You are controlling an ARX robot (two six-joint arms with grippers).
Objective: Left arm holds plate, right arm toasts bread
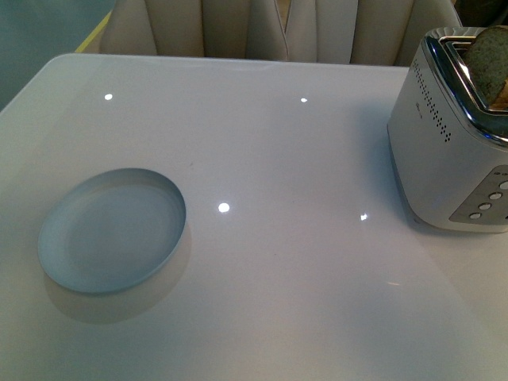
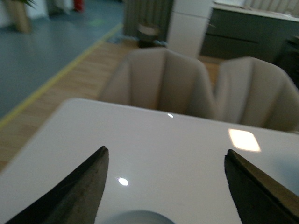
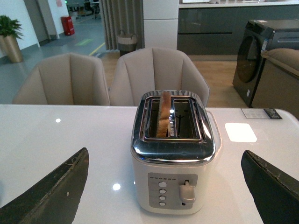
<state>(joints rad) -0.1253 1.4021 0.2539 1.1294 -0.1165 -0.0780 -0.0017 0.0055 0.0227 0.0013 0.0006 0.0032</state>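
Observation:
The pale blue round plate (image 1: 111, 230) lies empty on the white table at the front left; its far rim (image 2: 135, 215) shows in the left wrist view. The bread slice (image 1: 488, 67) stands upright in a slot of the white and chrome toaster (image 1: 448, 151) at the right edge. In the right wrist view the bread (image 3: 163, 114) fills the toaster's (image 3: 173, 158) left slot and sticks up above it. My left gripper (image 2: 166, 156) is open and empty short of the plate. My right gripper (image 3: 166, 158) is open and empty, facing the toaster's button side. Neither arm shows in the front view.
The toaster's lever (image 3: 187, 192) sits beside a column of buttons (image 3: 162, 193). Beige chairs (image 1: 262, 28) stand along the table's far edge. The table's left edge (image 1: 32, 79) drops to the floor.

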